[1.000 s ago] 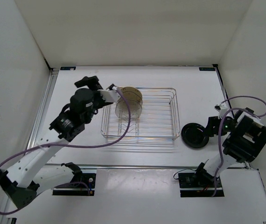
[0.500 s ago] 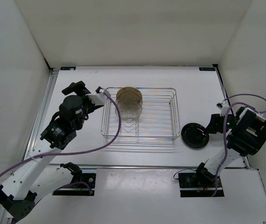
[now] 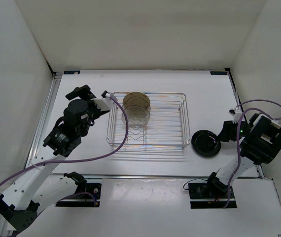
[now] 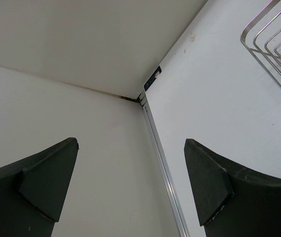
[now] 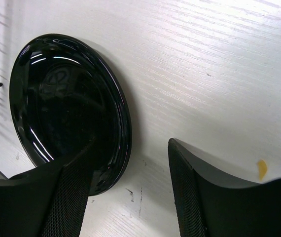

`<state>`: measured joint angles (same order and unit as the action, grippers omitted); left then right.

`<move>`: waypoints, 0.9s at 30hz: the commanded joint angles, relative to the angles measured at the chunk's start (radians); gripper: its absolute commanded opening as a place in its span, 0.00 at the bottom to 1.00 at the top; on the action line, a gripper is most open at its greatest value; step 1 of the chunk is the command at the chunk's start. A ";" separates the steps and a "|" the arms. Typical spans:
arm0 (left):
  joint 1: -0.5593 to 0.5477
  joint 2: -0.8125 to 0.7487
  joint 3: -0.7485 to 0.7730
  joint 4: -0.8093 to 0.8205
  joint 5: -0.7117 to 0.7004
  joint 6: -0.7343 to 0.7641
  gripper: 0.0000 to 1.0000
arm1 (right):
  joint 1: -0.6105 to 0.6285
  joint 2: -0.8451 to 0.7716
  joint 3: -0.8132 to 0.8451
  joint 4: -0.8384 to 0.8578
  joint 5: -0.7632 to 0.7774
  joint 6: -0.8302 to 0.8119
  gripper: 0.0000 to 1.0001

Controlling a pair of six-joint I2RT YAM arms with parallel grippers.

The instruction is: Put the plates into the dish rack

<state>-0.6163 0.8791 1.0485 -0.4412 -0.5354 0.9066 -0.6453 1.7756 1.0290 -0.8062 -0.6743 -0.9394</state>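
The chrome wire dish rack [image 3: 170, 123] sits mid-table; its corner shows in the left wrist view [image 4: 273, 54]. A tan plate [image 3: 136, 100] stands on edge in its far left part, with a pale translucent plate [image 3: 136, 116] standing just in front of it. The glossy black plate [image 3: 205, 143] lies flat on the table right of the rack, also in the right wrist view [image 5: 64, 111]. My right gripper [image 5: 130, 170] is open, its left finger over the plate's rim, its right finger over bare table. My left gripper [image 4: 130, 177] is open and empty, left of the rack.
White walls enclose the table on the left, back and right. A metal rail [image 3: 46, 116] runs along the table's left edge, and shows in the left wrist view [image 4: 162, 168]. Purple cables loop from both arms; the left one [image 3: 125, 131] hangs across the rack's left side.
From a second ago, my left arm has pulled back leftward away from the plates in the rack. The right gripper has stayed at the black plate.
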 commanded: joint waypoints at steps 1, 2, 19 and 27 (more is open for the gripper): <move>0.006 -0.003 0.036 -0.001 -0.009 -0.017 1.00 | 0.001 0.021 -0.041 -0.023 0.053 -0.048 0.64; 0.006 -0.003 0.036 -0.001 -0.009 -0.017 1.00 | 0.001 0.021 -0.027 -0.024 0.053 -0.048 0.64; 0.015 -0.012 0.027 -0.001 -0.009 -0.026 1.00 | 0.122 0.036 0.008 -0.074 0.062 -0.029 0.62; 0.015 -0.022 0.027 -0.001 -0.009 -0.026 1.00 | 0.122 0.036 0.008 -0.074 0.071 -0.019 0.34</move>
<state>-0.6048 0.8757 1.0485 -0.4419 -0.5354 0.8959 -0.5274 1.7962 1.0412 -0.8658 -0.6292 -0.9546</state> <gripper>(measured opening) 0.994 0.372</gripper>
